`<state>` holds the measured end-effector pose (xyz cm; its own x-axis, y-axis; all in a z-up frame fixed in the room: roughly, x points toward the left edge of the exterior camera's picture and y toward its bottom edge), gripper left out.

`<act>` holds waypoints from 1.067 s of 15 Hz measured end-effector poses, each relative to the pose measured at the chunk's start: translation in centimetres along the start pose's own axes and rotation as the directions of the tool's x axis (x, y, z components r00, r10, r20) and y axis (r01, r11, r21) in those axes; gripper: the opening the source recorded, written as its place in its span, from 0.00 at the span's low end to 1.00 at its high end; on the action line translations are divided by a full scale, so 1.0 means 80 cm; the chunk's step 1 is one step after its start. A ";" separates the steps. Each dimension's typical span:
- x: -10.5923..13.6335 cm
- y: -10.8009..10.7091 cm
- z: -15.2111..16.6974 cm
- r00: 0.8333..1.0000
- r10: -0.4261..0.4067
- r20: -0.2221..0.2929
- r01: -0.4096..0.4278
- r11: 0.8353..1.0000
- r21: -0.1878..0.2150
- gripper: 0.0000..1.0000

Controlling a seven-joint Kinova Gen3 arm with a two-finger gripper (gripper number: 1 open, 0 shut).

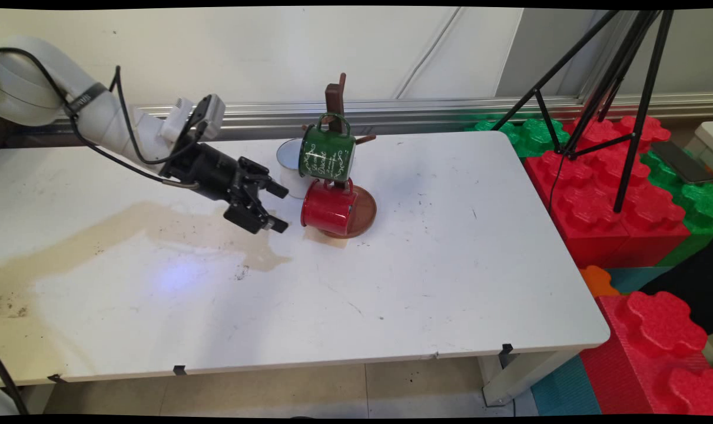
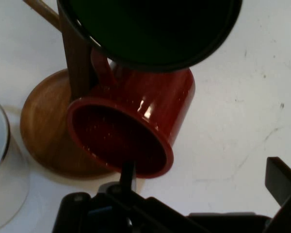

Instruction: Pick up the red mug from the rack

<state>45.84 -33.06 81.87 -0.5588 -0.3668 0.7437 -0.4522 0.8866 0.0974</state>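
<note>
The black two-finger end effector hovers with fingers spread and empty, just beside the glossy red enamel mug hanging low on the brown wooden mug stand on the white worktop, under the green enamel mug

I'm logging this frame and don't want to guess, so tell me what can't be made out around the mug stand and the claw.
- White mug: main view, the green mug covers much of it; hand view, cut off by the left edge.
- Green mug's outside: hand view, cut off by the top edge.
- Red mug handle: mostly hidden behind the stand's post and green mug.
- Claw: hand view, one finger cut off at the right edge.
</note>
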 end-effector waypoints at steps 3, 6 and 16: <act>-0.004 -0.004 0.012 1.000 -0.021 -0.023 0.020 1.000 -0.009 1.00; -0.007 -0.007 0.021 0.998 -0.046 -0.038 0.046 0.999 -0.012 1.00; -0.021 -0.013 0.045 0.985 -0.142 -0.096 0.140 0.990 -0.027 1.00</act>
<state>44.77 -34.36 78.16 -0.4198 -0.4599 0.7825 -0.5072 0.8338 0.2179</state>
